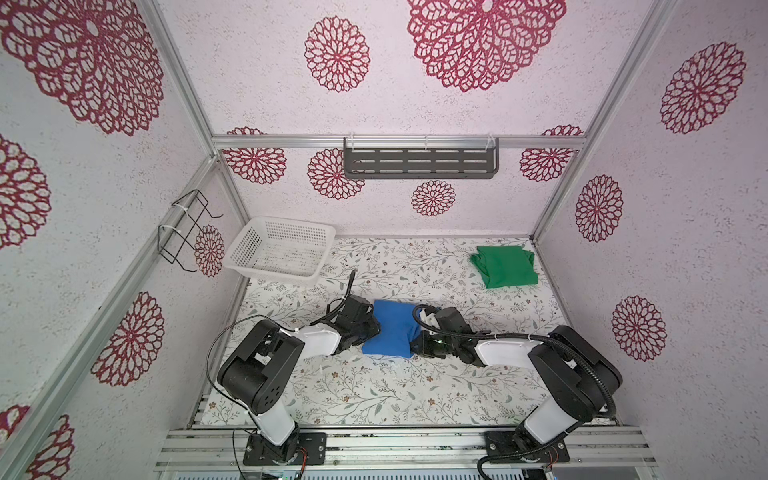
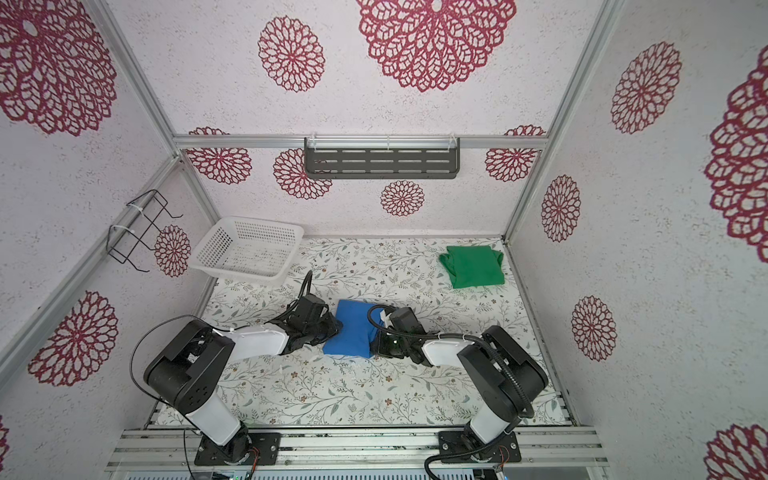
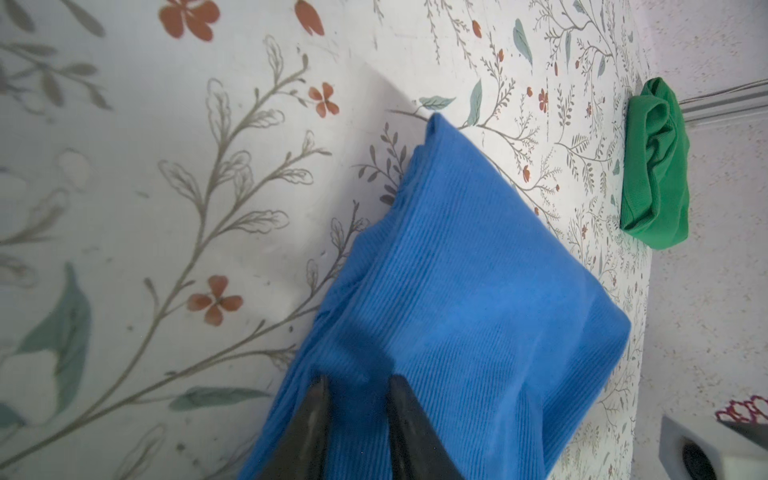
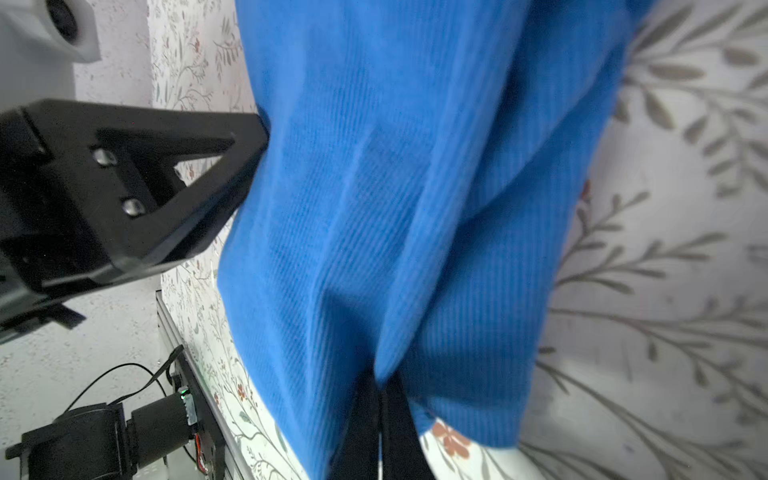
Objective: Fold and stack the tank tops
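The left hand [image 3: 359, 386], still closing, and right hand [image 4: 379, 390], clamped on the folded royal blue ribbed cloth tank top [image 1: 390, 332] at the centre of the desk [image 1: 374, 395], should carry it level onto the bright green cloth tank top [image 1: 505, 266] at one o'clock

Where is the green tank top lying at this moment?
In both top views the green tank top lies folded in the far right corner of the table, beside the right wall, well apart from the blue tank top at the centre.
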`<state>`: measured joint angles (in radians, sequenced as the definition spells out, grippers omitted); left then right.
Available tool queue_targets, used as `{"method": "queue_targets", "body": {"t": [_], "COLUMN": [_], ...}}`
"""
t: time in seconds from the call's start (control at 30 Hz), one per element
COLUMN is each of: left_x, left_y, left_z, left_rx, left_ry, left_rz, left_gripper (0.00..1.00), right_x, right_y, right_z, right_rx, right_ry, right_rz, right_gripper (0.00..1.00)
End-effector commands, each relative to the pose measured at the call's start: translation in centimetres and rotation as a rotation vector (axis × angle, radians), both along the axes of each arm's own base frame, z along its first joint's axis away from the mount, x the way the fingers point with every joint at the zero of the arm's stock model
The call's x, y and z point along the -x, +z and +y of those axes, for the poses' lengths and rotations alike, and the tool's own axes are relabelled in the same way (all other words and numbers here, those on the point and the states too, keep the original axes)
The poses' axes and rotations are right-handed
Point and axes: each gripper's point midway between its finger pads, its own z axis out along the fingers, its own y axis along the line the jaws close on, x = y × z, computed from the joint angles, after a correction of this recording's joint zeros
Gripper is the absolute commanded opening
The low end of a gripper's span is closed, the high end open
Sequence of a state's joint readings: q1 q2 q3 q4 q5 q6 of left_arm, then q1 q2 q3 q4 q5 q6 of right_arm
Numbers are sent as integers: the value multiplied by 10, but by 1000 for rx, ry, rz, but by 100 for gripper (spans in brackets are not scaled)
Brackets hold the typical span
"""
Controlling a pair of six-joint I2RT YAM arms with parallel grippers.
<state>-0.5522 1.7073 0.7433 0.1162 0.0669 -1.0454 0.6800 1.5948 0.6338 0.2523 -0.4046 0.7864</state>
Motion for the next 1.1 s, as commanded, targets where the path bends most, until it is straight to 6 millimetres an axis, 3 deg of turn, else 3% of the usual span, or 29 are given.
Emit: {"method": "queue_targets", "body": {"t": [0.0, 0.23, 0.47, 0.5, 0.63, 0.73, 0.9, 0.97, 1.07], "left_x": [15, 17, 14, 13, 11, 9, 8, 9, 8], "left_y": [-31, -48, -36, -33, -19, -10, -7, -7, -8], "left_z": [13, 18, 13, 11, 1, -6, -7, -7, -7], "left_rx": [-83, -110, -103, -96, -90, -81, -80, -81, -85], "left_ry": [18, 30, 19, 15, -11, -23, -26, -27, -28], "left_rz": [70, 95, 70, 62, 34, 17, 12, 15, 19], "left_gripper": [25, 23, 23, 23, 24, 24, 25, 25, 25], "right_x": [1, 1, 6, 5, 1, 4, 21, 21, 17], "right_y": [12, 7, 3, 6, 24, 36, 36, 40, 44], "right_z": [-14, -50, -57, -59, -59, -49, -26, -16, -3], "right_rx": [56, 141, 194, 202, 201, 164, 78, 36, 1], "right_ry": [-9, -44, -12, -14, -20, -7, 22, 24, 28], "right_rz": [-38, -38, -25, -33, -72, -82, -55, -60, -75], "right_gripper": [0, 0, 2, 8, 11, 18, 31, 31, 22]}}
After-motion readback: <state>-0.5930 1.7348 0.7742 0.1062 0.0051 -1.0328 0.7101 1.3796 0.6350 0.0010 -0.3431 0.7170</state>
